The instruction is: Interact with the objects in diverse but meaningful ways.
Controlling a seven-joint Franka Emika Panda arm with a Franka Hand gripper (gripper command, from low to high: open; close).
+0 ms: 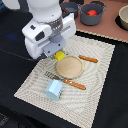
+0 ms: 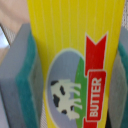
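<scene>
The yellow butter box fills the wrist view, with a cow picture and the word BUTTER on it. My gripper is shut on it; the green pads press against both of its sides. In the exterior view the butter box peeks out under my gripper, right beside the tan plate. Whether the box rests on the mat or hangs just above it is unclear. The brown sausage stick lies beyond the plate. The milk carton stands near the mat's front. The red tomato sits in the grey pot.
A woven placemat covers the dark table. A wooden-handled fork lies in front of the plate. A dark pot and a bowl stand at the back. The white arm hides the mat's back left.
</scene>
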